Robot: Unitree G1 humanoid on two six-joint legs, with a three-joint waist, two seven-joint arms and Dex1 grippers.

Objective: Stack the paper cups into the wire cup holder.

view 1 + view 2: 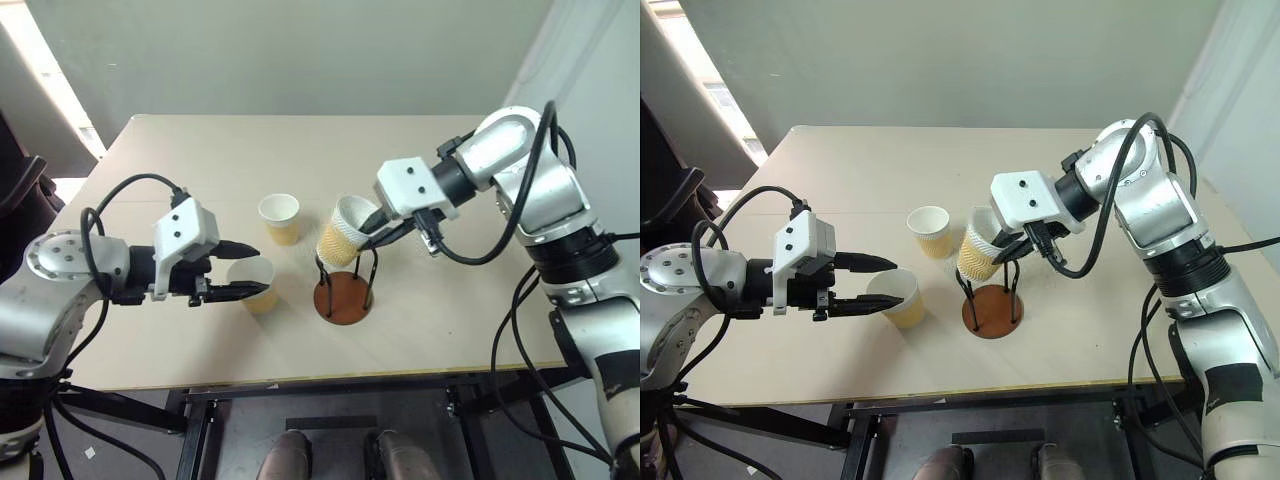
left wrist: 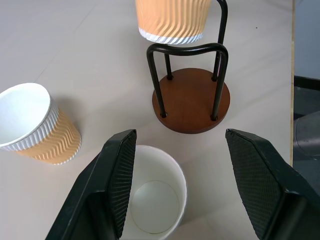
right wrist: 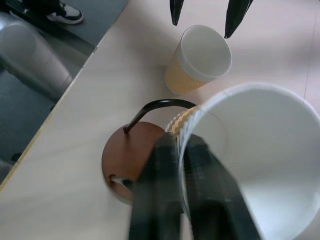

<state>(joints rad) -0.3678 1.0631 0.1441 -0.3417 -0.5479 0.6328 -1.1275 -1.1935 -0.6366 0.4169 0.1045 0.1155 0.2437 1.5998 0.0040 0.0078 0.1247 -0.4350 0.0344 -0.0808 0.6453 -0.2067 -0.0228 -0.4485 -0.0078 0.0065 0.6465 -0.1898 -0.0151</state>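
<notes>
Left gripper (image 1: 250, 271), jaws wide, straddles an upright cup (image 1: 255, 285); no writing legible. Right gripper (image 1: 372, 232) pinches a tilted cup's (image 1: 342, 232) rim over the holder (image 1: 345, 290); third cup (image 1: 280, 218) stands behind.

Both arms are chunky silver-grey shells with black joints, loose black cables looping everywhere, and white boxy wrist blocks with tiny screws.

No text, label, brand, number or sign is showing legibly anywhere; the cups (image 1: 279, 218), holder (image 1: 344, 296) and table (image 1: 200, 160) are all presenting plain, unmarked surfaces.
</notes>
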